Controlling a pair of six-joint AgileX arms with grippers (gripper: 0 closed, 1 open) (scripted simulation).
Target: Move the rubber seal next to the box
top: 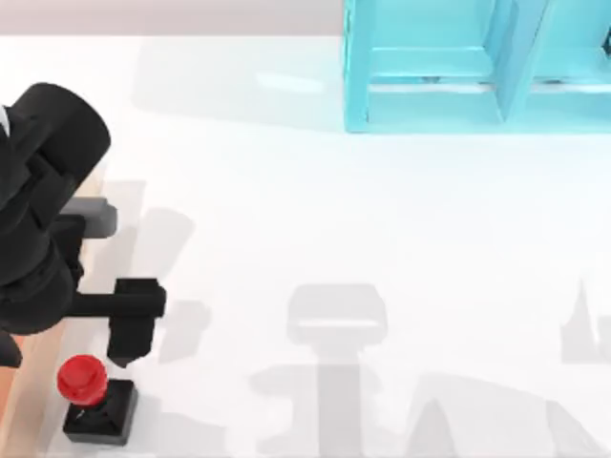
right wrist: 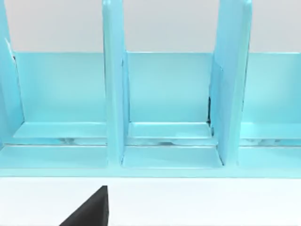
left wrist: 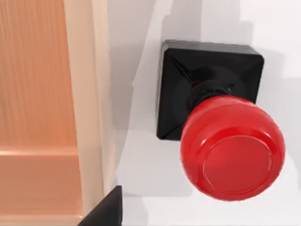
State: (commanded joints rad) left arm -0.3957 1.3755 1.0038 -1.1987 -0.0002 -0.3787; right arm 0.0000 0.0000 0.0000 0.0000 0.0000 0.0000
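White tabletop fills the scene, with a cyan shelf standing at its far edge toward the right. At the left edge the left arm reaches in from the side, and its pincer hangs just above the table near the front. Whether that pincer is spread or pressed together cannot be told; nothing is seen between its tips. The seal stands upright on the table just in front of the pincer and slightly to its left, apart from it. Its black square base rests flat, and the red knob on top leans a little toward the box. The box lies to the left of the pincer, at the table's left edge, with part of the arm over it. In the left wrist view, the seal sits just beside the tan wall of the box, a narrow strip of white table between them, not touching. In the right wrist view, the shelf faces the camera with its upright dividers and open compartments, standing on the white table.
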